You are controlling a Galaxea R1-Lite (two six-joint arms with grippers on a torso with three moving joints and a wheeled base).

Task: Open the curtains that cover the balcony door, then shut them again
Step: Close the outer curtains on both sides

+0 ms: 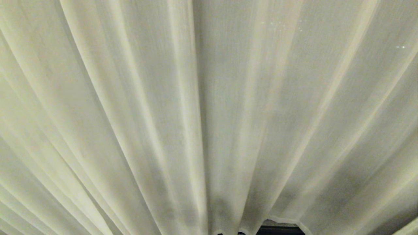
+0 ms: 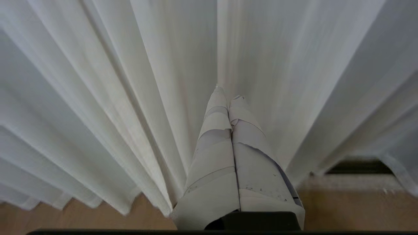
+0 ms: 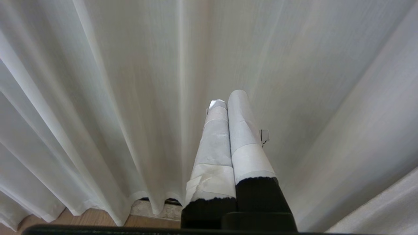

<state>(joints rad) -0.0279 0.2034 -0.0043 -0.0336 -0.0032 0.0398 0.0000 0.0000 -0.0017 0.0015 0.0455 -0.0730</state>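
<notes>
Before the robot — sheer curtains [image 1: 209, 107] drawn | wood floor [image 2: 359, 209] below hem | left gripper [image 2: 227, 93], right gripper [image 3: 228, 98] — jaws closed, empty

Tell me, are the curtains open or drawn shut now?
Drawn shut. The curtains fill the whole head view in pleats; only a dark sliver shows below the hem. Both wrist views face fabric too.
</notes>
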